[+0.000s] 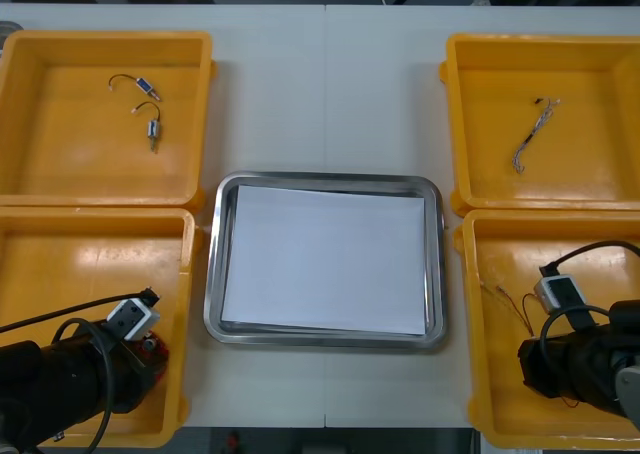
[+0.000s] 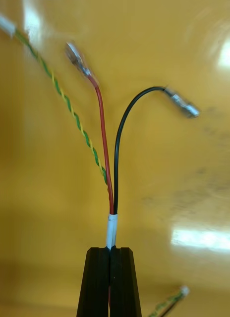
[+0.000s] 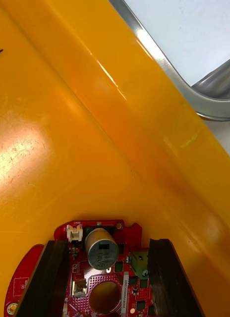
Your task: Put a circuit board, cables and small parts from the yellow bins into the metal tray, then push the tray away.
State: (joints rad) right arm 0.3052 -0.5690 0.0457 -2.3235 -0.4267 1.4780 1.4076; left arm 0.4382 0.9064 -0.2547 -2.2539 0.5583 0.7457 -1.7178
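Left of the metal tray point(image 1: 214, 274), the far left bin point(image 1: 60, 174) holds two small metal parts point(image 1: 152, 126). In the near left bin point(image 1: 90, 264) lies a round red circuit board point(image 3: 79, 270), with the left gripper point(image 3: 109, 242) low over it, fingers apart either side of its middle. White lines the tray. Right of the tray, the far right bin point(image 1: 600, 174) holds a thin cable point(image 1: 530, 139). Over the near right bin point(image 1: 500, 414), the right gripper point(image 2: 111, 250) is clamped on a red and black cable point(image 2: 107, 163), a green and yellow twisted cable point(image 2: 70, 106) beside it. All rest on a light table point(image 1: 330, 74)
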